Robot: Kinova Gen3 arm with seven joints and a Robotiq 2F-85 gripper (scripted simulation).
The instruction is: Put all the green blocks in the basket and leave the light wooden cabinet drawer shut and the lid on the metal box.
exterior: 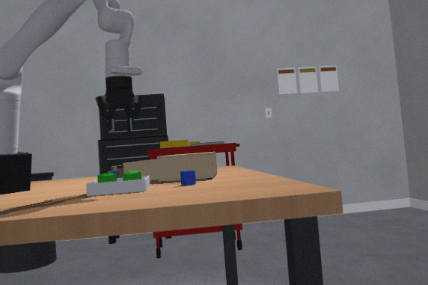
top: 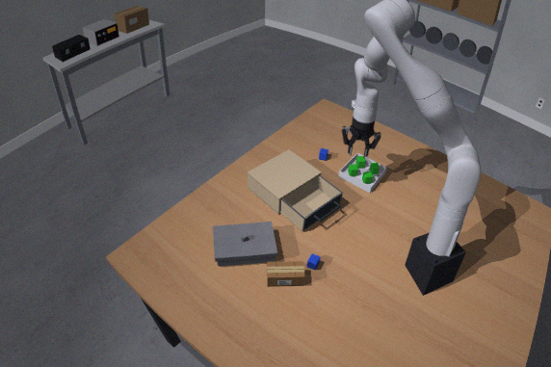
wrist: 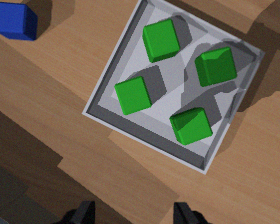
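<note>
The white basket [top: 362, 172] sits on the table right of the cabinet and holds several green blocks [top: 360, 161]. In the wrist view all of them lie inside the rim of the basket [wrist: 173, 82]. My gripper [top: 361, 145] hangs above the basket's near side, half open and empty; only its fingertips show at the bottom of the wrist view. The light wooden cabinet [top: 284, 176] has its drawer [top: 313, 203] pulled out, and I see no block in it. The grey lid with a knob [top: 245, 241] lies flat on a low grey box, as far as I can tell.
One blue block [top: 324, 154] lies left of the basket, and it also shows in the wrist view [wrist: 14, 21]. Another blue block [top: 313, 261] sits by a small cardboard box [top: 287, 274] near the front. The arm's black base [top: 434, 265] stands at the right.
</note>
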